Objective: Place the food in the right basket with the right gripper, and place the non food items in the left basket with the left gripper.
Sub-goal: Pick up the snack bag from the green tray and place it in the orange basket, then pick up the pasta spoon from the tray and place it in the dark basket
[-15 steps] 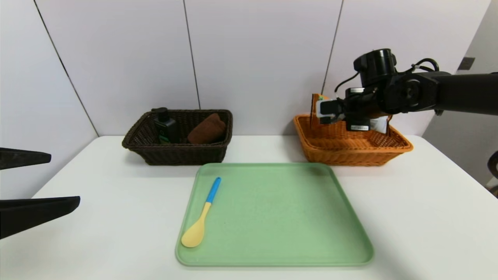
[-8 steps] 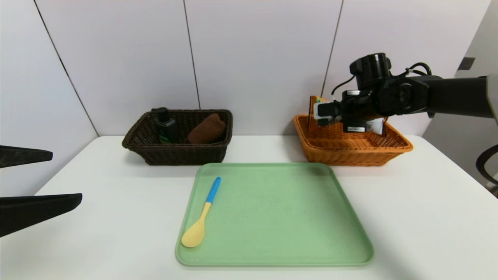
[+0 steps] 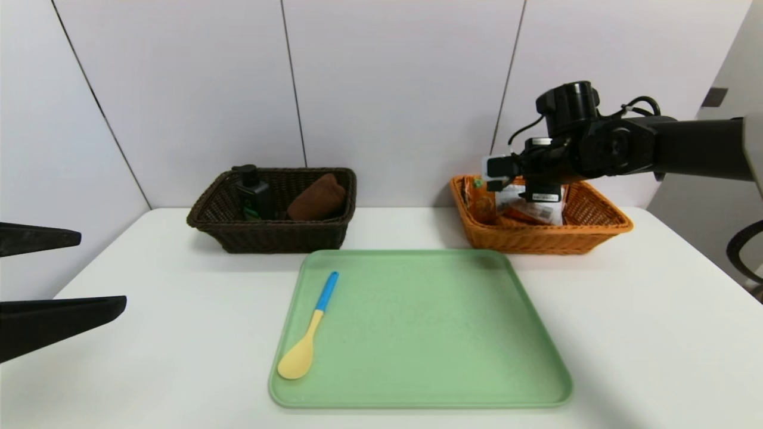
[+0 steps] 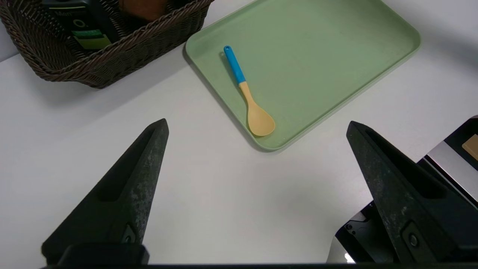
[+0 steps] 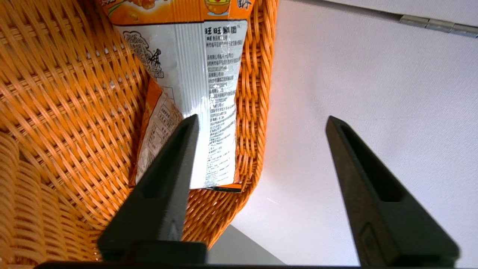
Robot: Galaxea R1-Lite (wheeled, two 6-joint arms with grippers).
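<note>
The orange-and-white snack packet [image 3: 520, 207] [image 5: 209, 74] lies loose in the orange-tan right basket [image 3: 536, 238] [image 5: 56, 93], leaning on its wall. My right gripper [image 3: 499, 176] [image 5: 261, 119] hovers open just above it, holding nothing. The yellow spoon with a blue handle [image 3: 310, 330] [image 4: 246, 93] rests on the green tray [image 3: 417, 333] [image 4: 317, 56]. The dark pump bottle [image 3: 255, 193] [image 4: 86, 22] and the brown cloth [image 3: 318, 198] [image 4: 143, 5] sit in the dark left basket [image 3: 268, 235] [image 4: 112, 63]. My left gripper [image 3: 100, 273] [image 4: 257, 125] stays open and empty at the table's left, short of the tray.
Both baskets stand against the back wall, the tray in front between them. A white table [image 3: 626, 333] spreads around the tray. Part of the robot's base [image 4: 429, 209] shows beside the left gripper.
The right gripper held the packet upright over the orange basket, then opened; the packet has dropped into the basket. The left arm has not moved.
</note>
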